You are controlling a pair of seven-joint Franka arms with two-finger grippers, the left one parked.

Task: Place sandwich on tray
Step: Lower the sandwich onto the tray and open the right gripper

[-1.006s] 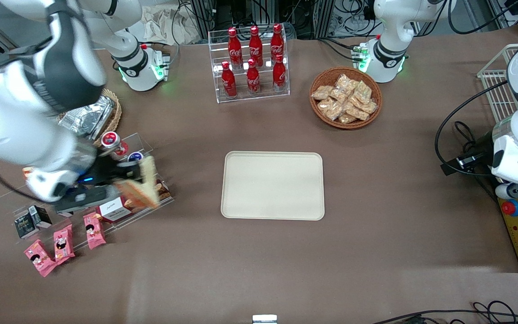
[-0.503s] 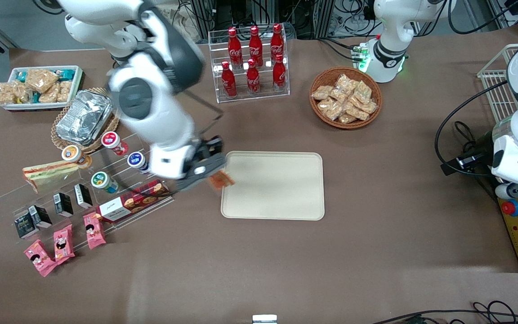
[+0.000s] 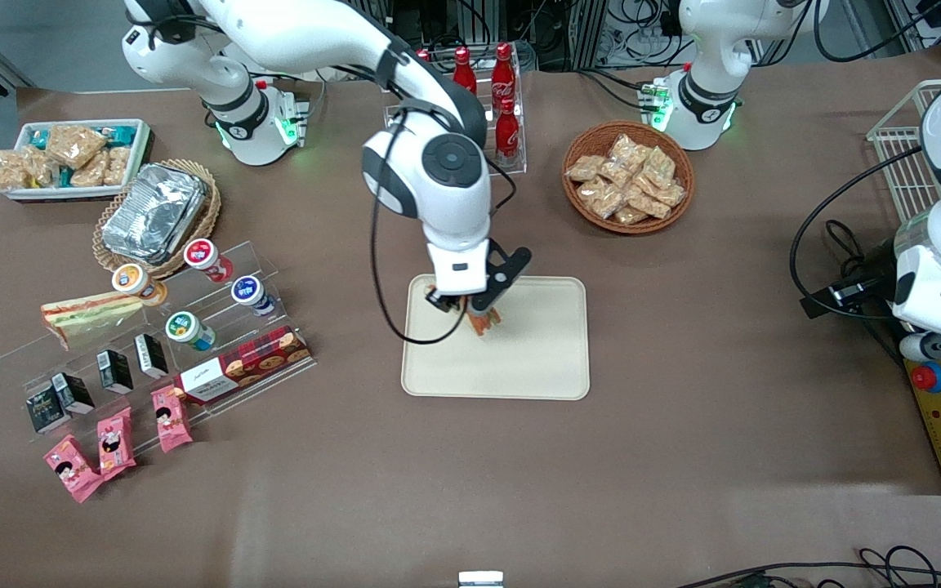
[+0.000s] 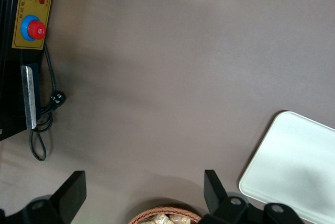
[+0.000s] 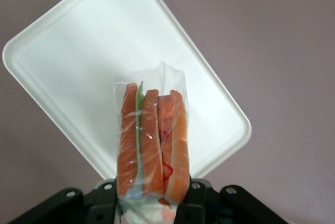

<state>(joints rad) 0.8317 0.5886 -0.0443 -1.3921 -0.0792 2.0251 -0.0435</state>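
Above the tray [image 3: 536, 359], toward its ten o'clock corner, the hand [image 3: 477, 309] grips the sandwich [image 5: 152, 140] (light, soft, easily crushed) by one end.

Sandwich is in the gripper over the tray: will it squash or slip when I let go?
Probably soft: the sandwich is layered bread in thin clear wrap, so a hard squeeze may dent it. The glossy film could slip in the gripper. Held on edge above the tray, it will likely topple flat on release.
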